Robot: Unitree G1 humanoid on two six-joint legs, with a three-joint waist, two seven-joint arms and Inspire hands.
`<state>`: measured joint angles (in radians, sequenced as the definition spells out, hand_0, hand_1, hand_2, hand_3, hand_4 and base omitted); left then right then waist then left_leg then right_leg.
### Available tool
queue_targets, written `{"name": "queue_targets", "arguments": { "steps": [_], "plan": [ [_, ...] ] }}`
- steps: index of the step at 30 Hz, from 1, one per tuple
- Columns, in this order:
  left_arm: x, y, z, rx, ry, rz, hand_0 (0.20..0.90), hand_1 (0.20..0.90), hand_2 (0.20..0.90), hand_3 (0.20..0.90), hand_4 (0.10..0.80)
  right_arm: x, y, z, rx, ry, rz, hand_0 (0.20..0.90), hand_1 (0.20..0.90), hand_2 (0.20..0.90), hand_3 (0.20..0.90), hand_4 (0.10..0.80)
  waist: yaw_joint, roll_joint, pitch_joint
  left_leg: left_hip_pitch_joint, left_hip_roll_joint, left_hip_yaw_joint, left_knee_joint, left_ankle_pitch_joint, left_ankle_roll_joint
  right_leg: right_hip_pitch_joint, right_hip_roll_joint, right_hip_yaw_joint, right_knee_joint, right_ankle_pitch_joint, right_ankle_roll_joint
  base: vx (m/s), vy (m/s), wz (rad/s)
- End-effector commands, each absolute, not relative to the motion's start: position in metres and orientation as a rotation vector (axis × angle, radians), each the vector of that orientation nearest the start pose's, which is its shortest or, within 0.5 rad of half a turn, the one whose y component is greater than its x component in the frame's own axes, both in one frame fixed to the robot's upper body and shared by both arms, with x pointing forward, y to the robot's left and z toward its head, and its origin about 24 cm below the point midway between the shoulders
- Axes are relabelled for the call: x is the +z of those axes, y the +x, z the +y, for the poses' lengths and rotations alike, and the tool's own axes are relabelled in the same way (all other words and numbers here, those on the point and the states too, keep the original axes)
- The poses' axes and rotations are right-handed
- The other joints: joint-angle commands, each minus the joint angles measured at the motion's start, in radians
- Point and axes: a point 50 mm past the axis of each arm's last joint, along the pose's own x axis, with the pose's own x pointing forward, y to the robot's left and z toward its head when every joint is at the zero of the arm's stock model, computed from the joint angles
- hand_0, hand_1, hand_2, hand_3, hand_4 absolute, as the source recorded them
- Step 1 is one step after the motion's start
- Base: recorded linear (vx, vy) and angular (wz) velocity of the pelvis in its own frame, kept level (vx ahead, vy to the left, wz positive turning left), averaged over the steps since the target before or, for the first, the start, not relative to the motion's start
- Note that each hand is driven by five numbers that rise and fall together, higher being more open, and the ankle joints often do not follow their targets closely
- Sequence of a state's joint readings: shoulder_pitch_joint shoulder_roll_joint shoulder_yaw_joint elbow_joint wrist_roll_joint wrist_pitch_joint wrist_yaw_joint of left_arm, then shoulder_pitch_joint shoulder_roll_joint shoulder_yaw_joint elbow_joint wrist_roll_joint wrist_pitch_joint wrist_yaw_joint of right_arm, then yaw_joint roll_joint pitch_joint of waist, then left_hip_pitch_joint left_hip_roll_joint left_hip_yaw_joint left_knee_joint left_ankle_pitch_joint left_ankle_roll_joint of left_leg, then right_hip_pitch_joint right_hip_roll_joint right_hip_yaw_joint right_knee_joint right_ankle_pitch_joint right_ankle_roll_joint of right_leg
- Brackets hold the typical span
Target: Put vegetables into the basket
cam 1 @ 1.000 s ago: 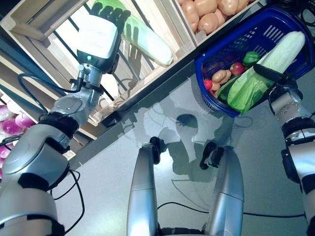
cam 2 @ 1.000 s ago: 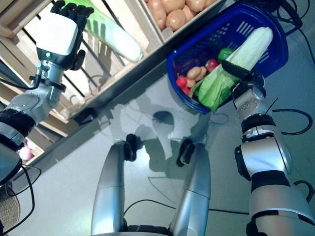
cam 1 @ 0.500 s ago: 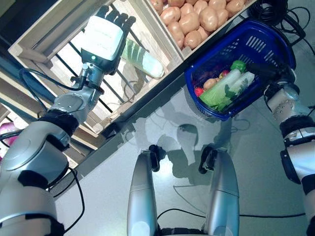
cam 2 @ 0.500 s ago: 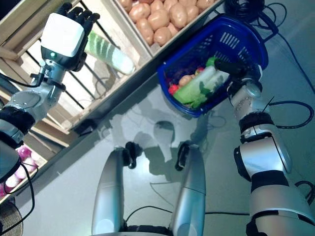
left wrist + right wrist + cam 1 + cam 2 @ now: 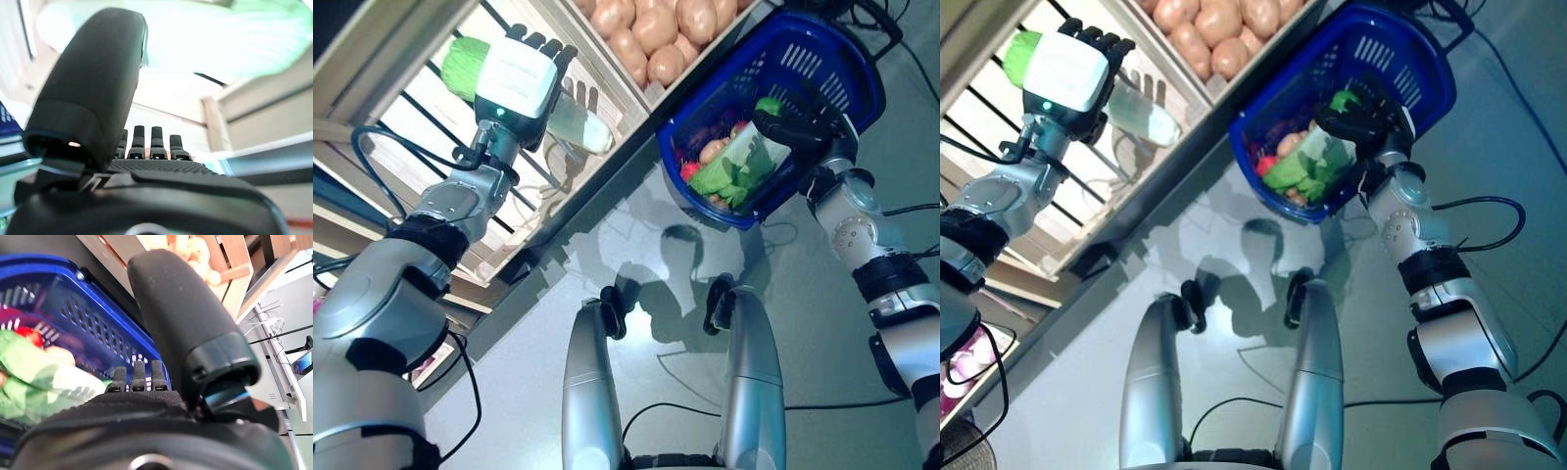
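A blue basket (image 5: 862, 61) stands on the floor against the wooden shelf. In it lie two long napa cabbages (image 5: 732, 168) on top of small vegetables, among them a green pepper (image 5: 767, 105) and a red one (image 5: 688, 171). My right hand (image 5: 803, 125) hovers over those cabbages (image 5: 44, 377) with fingers straight and thumb standing free; nothing is in it. A third napa cabbage (image 5: 579, 127) lies in the slatted crate. My left hand (image 5: 516, 73) is stretched flat above its middle, fingers straight, so only the green end (image 5: 1023, 49) and white end show.
A crate of potatoes (image 5: 651, 29) sits on the shelf just behind the basket. Purple onions (image 5: 960, 364) show at the lower left edge. The wooden crate frame (image 5: 382, 44) surrounds the left hand. Grey floor lies in front of the shelf.
The camera has shifted. The cabbage held up by my right hand has gone down into the basket and lies there loose. My left hand stays over the crate cabbage.
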<state>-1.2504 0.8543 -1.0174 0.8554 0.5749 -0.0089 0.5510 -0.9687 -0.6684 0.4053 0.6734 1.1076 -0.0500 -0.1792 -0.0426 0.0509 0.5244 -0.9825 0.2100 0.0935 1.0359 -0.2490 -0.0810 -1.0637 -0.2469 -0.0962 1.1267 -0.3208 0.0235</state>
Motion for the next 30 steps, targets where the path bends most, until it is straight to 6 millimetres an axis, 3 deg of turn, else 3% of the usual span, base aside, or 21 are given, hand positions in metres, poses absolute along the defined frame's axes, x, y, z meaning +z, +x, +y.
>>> {"name": "queue_targets", "arguments": {
  "steps": [1,19,30],
  "plan": [
    [0.332,0.382,0.244,0.6,1.882,-0.663,0.9,0.9,0.9,0.9,0.8,0.257,0.383,-0.237,-0.062,0.357,-0.413,0.9,0.9,0.9,0.9,0.8,-0.033,-0.011,-0.004,0.031,0.035,-0.002,0.01,-0.09,-0.017,0.057,-0.044,0.03,-0.095,0.064,0.04,-0.059,0.053,-0.08],
    [0.313,0.399,0.23,0.45,1.896,-0.467,0.9,0.9,0.9,0.9,0.8,0.259,0.375,-0.237,-0.067,0.427,-0.477,0.9,0.9,0.9,0.9,0.8,-0.042,-0.034,-0.004,-0.176,0.03,-0.031,0.075,-0.091,0.001,-0.129,-0.06,0.022,-0.066,0.101,0.072,-0.03,0.002,-0.02],
    [0.336,0.397,0.241,0.598,1.877,-0.416,0.9,0.9,0.9,0.9,0.8,0.278,0.374,-0.239,-0.062,0.451,-0.545,0.9,0.9,0.9,0.9,0.8,-0.04,-0.045,-0.004,-0.256,0.021,-0.044,0.102,-0.081,0.012,-0.191,-0.056,0.015,-0.042,0.105,0.075,-0.021,-0.011,-0.01]
  ]
}}
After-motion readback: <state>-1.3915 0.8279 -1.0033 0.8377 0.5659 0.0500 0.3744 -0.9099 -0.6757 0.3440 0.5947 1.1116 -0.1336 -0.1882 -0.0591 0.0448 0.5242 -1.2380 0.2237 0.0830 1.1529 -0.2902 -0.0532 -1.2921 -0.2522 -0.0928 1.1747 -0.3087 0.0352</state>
